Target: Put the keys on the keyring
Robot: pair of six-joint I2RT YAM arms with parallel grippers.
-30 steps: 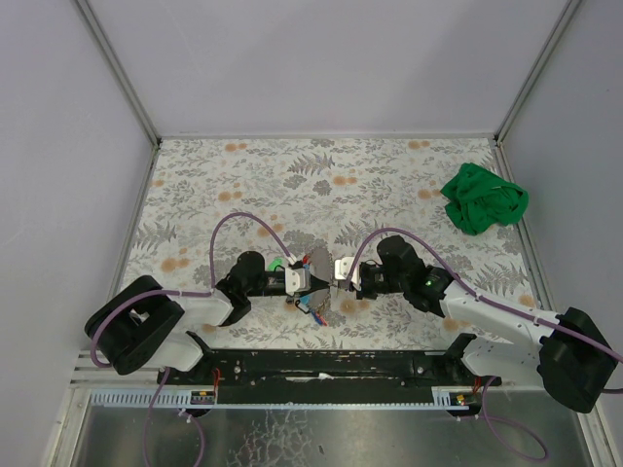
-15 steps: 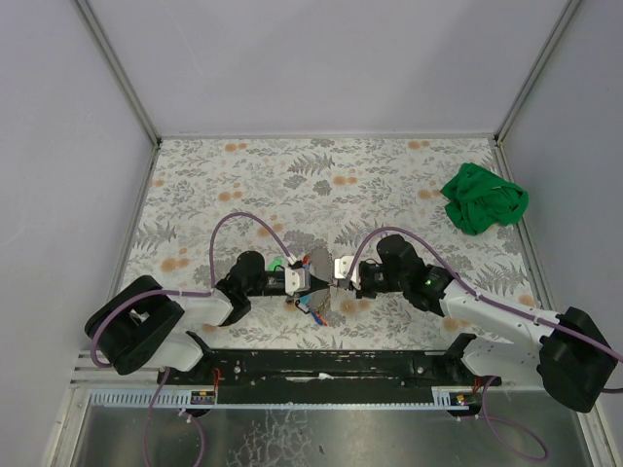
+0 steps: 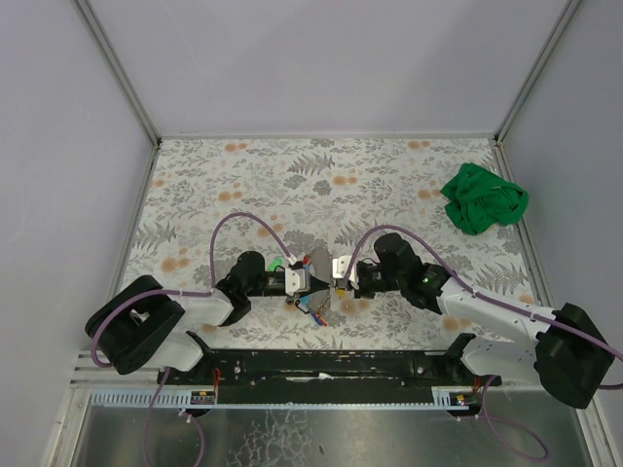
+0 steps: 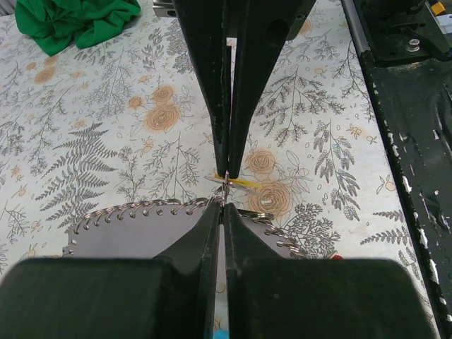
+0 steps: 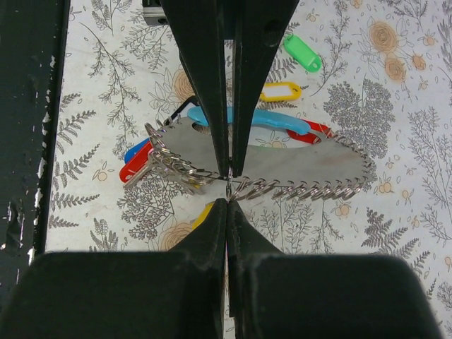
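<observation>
My left gripper (image 4: 224, 201) and right gripper (image 5: 227, 201) meet tip to tip near the table's front middle. Both are shut on a small keyring (image 5: 228, 186), seen edge-on between the tips. It sits at the edge of a grey plate (image 5: 282, 159) rimmed with several rings. A yellow-orange key (image 4: 247, 183) lies right at this ring, partly hidden by my right finger (image 5: 201, 212). I cannot tell whether it is threaded on. A bright green key (image 5: 302, 53) lies loose on the cloth beyond the plate, and also shows in the top view (image 3: 276, 263).
A yellow tag (image 5: 280, 92), a light blue tag (image 5: 261, 120) and red and blue tags (image 5: 134, 164) lie round the plate. A crumpled green cloth (image 3: 483, 199) sits at the far right. The black base rail (image 4: 402, 106) runs along the near edge.
My right arm has shifted slightly left toward the left gripper. The left arm, plate and keys stay put.
</observation>
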